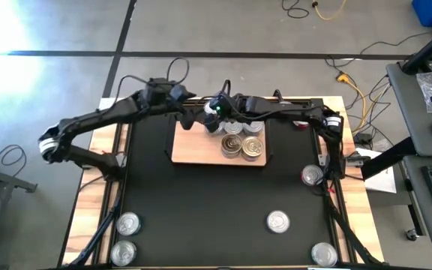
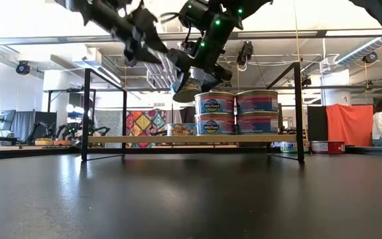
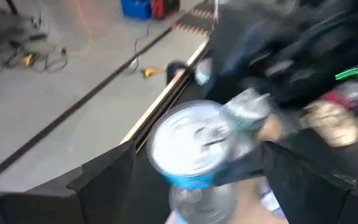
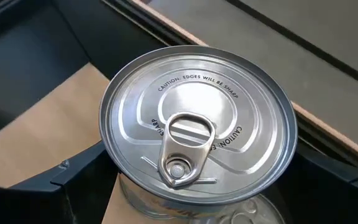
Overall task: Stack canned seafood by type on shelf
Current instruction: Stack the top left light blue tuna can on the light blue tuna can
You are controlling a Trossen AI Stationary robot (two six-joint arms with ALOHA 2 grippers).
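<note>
Overhead: six tins (image 1: 278,220) loose on mat; four stacked on shelf (image 1: 193,154); right fingers (image 4: 86,171) pinch one.

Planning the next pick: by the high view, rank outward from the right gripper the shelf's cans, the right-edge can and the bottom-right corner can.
From the right gripper, over the shelf:
1. Shelf cans, right beside it on the board.
2. Right-edge can, midway along the mat's right edge.
3. Bottom-right corner can, farthest.
</note>
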